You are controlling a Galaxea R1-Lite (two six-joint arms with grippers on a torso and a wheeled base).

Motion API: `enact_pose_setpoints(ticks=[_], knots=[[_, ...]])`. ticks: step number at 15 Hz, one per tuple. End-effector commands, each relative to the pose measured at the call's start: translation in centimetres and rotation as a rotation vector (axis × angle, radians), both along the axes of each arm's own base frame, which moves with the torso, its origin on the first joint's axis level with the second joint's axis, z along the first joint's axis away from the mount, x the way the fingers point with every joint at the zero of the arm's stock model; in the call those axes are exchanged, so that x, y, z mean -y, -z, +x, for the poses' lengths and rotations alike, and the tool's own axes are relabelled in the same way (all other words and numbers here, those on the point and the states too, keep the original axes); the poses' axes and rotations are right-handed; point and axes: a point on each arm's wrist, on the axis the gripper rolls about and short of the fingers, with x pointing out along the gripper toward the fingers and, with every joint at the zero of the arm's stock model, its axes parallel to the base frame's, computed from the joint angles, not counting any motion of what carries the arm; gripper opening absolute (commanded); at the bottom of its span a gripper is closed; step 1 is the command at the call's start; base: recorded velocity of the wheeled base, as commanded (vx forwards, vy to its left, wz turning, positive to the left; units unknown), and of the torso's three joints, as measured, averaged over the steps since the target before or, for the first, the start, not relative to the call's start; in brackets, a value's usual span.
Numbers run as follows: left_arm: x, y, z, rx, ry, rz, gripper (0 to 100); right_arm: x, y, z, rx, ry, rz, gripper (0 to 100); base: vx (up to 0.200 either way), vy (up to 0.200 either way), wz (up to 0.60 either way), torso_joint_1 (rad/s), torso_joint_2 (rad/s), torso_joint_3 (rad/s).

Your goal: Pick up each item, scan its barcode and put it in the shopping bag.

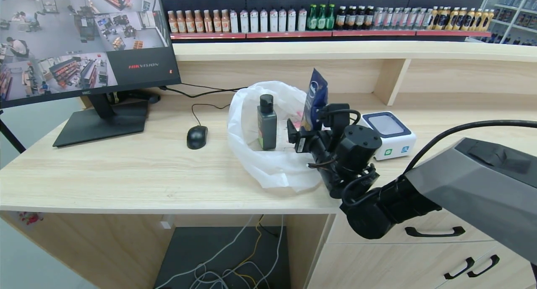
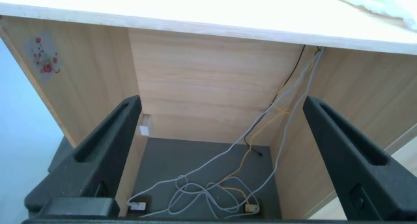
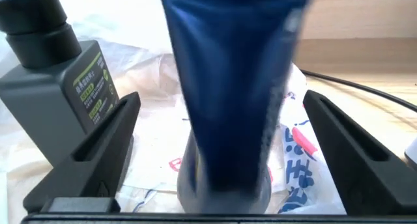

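Right end effector (image 1: 303, 131) sits at the near rim of the shopping bag, fingers spread wide and gripping nothing. Left end effector (image 2: 221, 107) is likewise spread and empty. It hangs low, facing the cables (image 2: 215, 185) in the bay under the tabletop, well apart from the goods.

Tabletop (image 1: 126, 171): pale wood, carries everything below.

Shopping bag (image 1: 277, 171): white plastic, mouth open and slumped, mid-tabletop.

Scanner (image 1: 390, 134): white box, just to the right of the bag, beside the right arm.

Blue tube (image 1: 317, 94): long axis upright, cap end down, inside the bag. In the right wrist view it stands straight ahead in the gap between the two fingers (image 3: 98, 139), neither one visibly pressing it. Cannot tell if it rests on the bag floor or leans on the bag wall.

Dark bottle (image 1: 267, 123): upright in the bag, to the left of the tube, apart from it.

Judgement: both items look bagged. The right arm is much the nearer one. Pulling straight back from the tube should clear it, while a sideways swing risks tipping it.
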Motion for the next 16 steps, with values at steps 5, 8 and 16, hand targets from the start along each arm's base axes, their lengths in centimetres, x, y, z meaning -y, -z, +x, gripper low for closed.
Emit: enact_pose_setpoints(ticks=[5, 8, 16], knots=[[0.0, 0.0, 0.0, 0.0, -0.001, 0.0, 100, 0.2, -0.9, -0.3, 0.109, -0.002, 0.074, 100, 0.0, 0.0, 0.0, 0.0, 0.0, 0.0], [0.0, 0.0, 0.0, 0.0, -0.001, 0.0, 100, 0.3, -2.6, -1.0, 0.162, -0.022, 0.08, 100, 0.0, 0.0, 0.0, 0.0, 0.0, 0.0], [0.0, 0.0, 0.0, 0.0, -0.001, -0.001, 100, 3.5, -10.3, -6.0, 0.333, -0.005, 0.138, 100, 0.0, 0.0, 0.0, 0.0, 0.0, 0.0]])
